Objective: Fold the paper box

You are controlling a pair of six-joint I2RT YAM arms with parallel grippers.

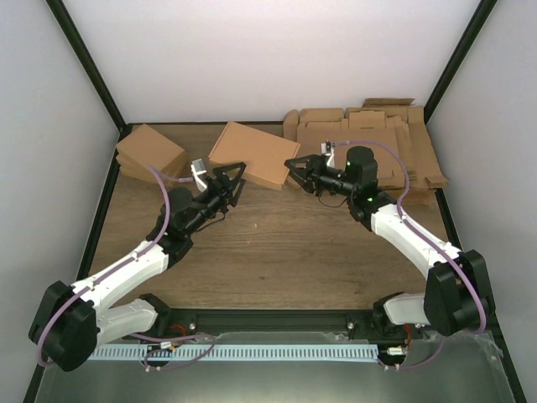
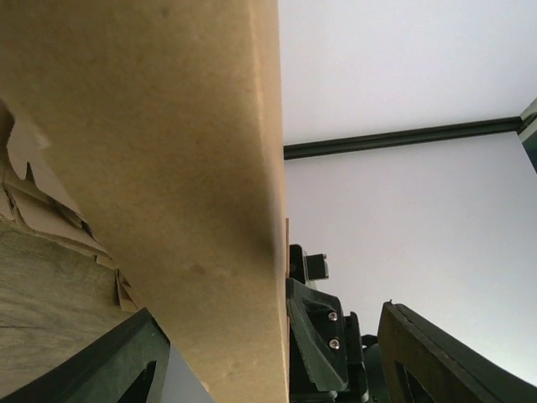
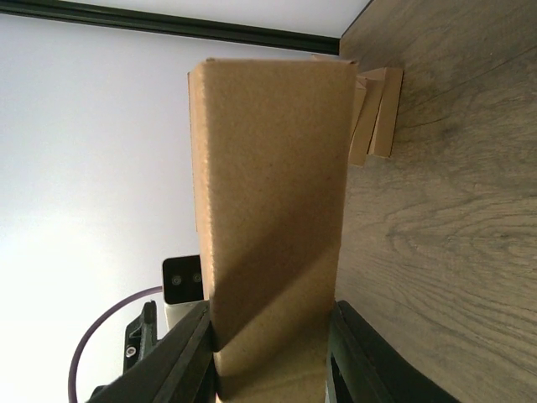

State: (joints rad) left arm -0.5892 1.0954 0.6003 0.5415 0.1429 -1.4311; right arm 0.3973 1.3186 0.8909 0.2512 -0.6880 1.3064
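Between the two grippers: paper box (image 1: 254, 155). Right gripper (image 1: 294, 171) clamped across the end nearest it, both fingers touching cardboard. Left gripper (image 1: 234, 173) spread, straddling the opposite corner. Judged light, thin-walled, crushable; hold at creased edges, not mid-panel.

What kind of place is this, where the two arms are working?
Probably a lab test cell set up for box folding: white panels in a black frame enclose a wooden table, with flat cardboard sheets stacked at the far right and folded boxes piled at the far left.
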